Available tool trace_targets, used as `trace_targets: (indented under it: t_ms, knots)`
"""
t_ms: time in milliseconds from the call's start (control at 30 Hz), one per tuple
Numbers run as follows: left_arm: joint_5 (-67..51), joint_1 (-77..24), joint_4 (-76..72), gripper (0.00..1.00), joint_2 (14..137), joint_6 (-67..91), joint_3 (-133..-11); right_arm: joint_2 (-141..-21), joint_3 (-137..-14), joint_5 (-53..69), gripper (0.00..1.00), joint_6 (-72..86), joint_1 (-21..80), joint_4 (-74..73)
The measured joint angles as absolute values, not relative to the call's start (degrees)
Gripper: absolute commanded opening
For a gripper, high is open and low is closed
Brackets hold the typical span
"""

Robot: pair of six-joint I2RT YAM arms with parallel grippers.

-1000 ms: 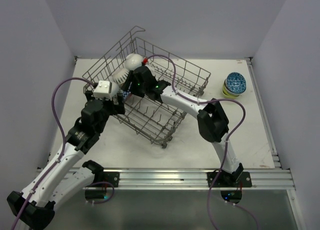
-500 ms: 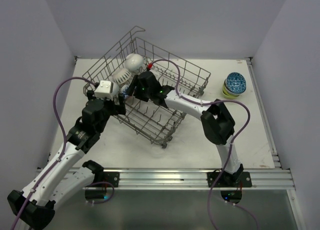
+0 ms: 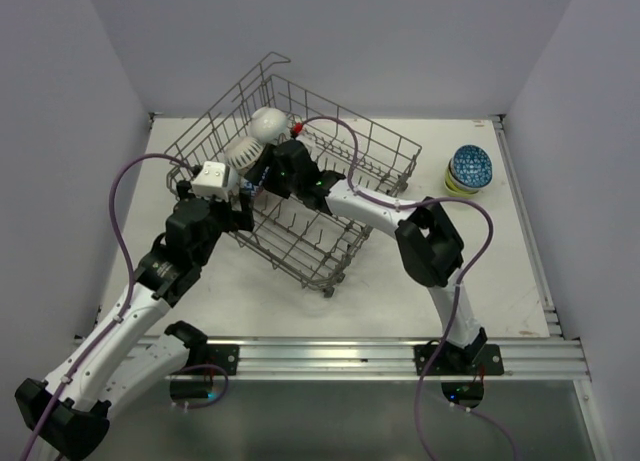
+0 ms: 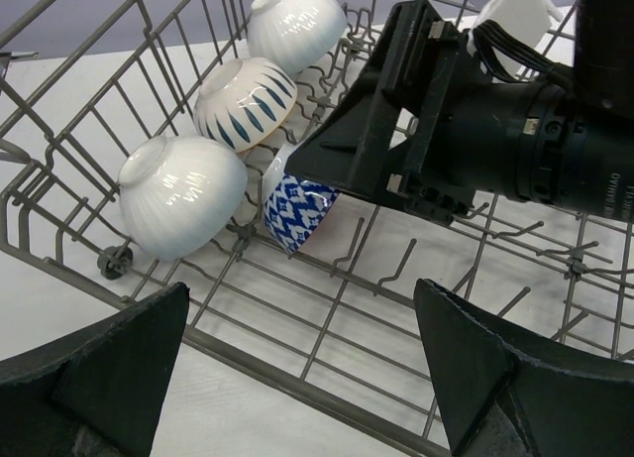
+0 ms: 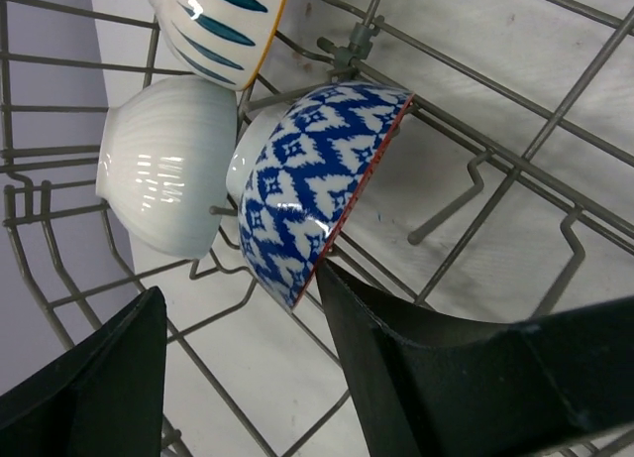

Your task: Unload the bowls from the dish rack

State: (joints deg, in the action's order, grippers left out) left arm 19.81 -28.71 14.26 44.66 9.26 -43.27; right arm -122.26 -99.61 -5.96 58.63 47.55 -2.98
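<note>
In the overhead view the right arm has edged back toward the upper left inside the dish rack (image 3: 310, 243) after a brief dip toward the middle of the frame. This brings the right gripper (image 5: 238, 298) up to the blue zigzag bowl (image 5: 307, 179). Its jaws stand apart, and the bowl's red rim points down between them, just beside the right-hand finger (image 5: 416, 358); nothing is clamped yet. This bowl leans on the tines beside a ribbed white bowl (image 5: 163, 179) and below a blue-striped bowl (image 5: 218, 21), with a plain white bowl (image 4: 295, 21) further up the row. The left gripper (image 4: 302, 308) has hardly moved; it hangs spread wide and empty over the rack's lower-left wall. Two bowls (image 3: 470, 169) sit stacked on the table (image 3: 400, 291) at the right, well apart from the rack. The approach looks finished, so closing on the blue bowl seems next, with four bowls left inside.
</note>
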Motion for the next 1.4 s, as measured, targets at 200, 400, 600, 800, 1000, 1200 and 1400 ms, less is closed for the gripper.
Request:
trace_targets:
  t_ms: [200, 400, 600, 800, 1000, 1200, 1400]
  knots:
    - [19.64, -29.04, 14.26, 1.0, 45.01, 9.26, -43.27, -127.26, -104.18, -5.23, 0.63, 59.92, 47.4, -2.74]
    - [19.29, -29.08, 14.26, 1.0, 45.25, 9.26, -43.27, -128.95, -104.09, -4.97, 0.33, 62.19, 47.18, -0.89]
    - [19.22, -29.21, 14.26, 1.0, 45.5, 9.26, -43.27, -128.7, -98.8, -4.69, 0.14, 66.98, 47.22, 8.64]
    - [19.29, -29.41, 14.26, 1.0, 45.65, 9.23, -43.27, -127.79, -91.7, -4.36, 0.02, 70.04, 47.18, 20.88]
    - [19.44, -29.41, 14.28, 1.0, 45.71, 9.23, -43.27, -127.44, -84.75, -3.57, 0.0, 73.14, 46.81, 33.98]
    - [20.16, -29.41, 14.28, 1.0, 45.91, 9.21, -43.27, -127.04, -82.08, -2.87, 0.0, 73.91, 46.7, 40.29]
    - [21.43, -29.41, 14.28, 1.0, 46.02, 9.19, -43.27, -123.55, -81.06, -1.41, 0.0, 73.3, 46.68, 41.82]
